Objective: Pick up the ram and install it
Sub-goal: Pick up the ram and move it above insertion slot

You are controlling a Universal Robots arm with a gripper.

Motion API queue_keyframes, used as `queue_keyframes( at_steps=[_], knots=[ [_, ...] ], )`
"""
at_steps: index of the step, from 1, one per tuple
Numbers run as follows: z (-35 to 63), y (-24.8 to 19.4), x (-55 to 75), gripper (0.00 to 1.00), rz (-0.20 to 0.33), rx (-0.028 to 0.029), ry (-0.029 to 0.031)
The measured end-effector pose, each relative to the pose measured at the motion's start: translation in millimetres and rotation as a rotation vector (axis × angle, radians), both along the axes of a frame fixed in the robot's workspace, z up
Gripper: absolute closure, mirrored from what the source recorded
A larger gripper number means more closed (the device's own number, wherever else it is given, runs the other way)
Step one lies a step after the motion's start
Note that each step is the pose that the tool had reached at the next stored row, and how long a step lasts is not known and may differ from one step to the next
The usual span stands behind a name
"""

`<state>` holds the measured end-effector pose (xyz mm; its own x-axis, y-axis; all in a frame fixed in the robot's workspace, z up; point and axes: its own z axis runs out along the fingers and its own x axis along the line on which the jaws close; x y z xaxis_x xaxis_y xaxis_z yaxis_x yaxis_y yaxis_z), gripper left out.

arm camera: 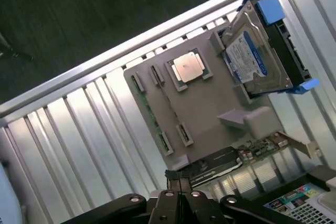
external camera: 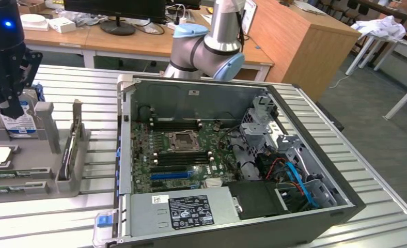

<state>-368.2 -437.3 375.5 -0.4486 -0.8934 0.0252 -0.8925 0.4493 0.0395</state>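
tool [external camera: 12, 103] shut above the parts tray [external camera: 45, 173] — ram [arm camera: 152, 115] in its slot

the tool hangs over the grey tray on the desk [external camera: 65, 212], at the exterior view's left, fingers pressed together with nothing seen between them. the ram sits on edge in a slot along one long side of the tray — apart from the tool. a hard drive [arm camera: 252, 59] stands at the tray's other end.

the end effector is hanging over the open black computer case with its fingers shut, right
No. The exterior view shows the black end effector hanging over the grey plastic parts holder on that view's left, not over the open black computer case. Its fingers are shut, as you said.
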Motion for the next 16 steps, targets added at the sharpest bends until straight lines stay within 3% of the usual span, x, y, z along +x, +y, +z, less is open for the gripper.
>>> queue_keyframes(
  at_steps=[16],
  knots=[
    [-0.9,0.0,0.0,0.9,0.292,0.0,0.0001]
  ],
)
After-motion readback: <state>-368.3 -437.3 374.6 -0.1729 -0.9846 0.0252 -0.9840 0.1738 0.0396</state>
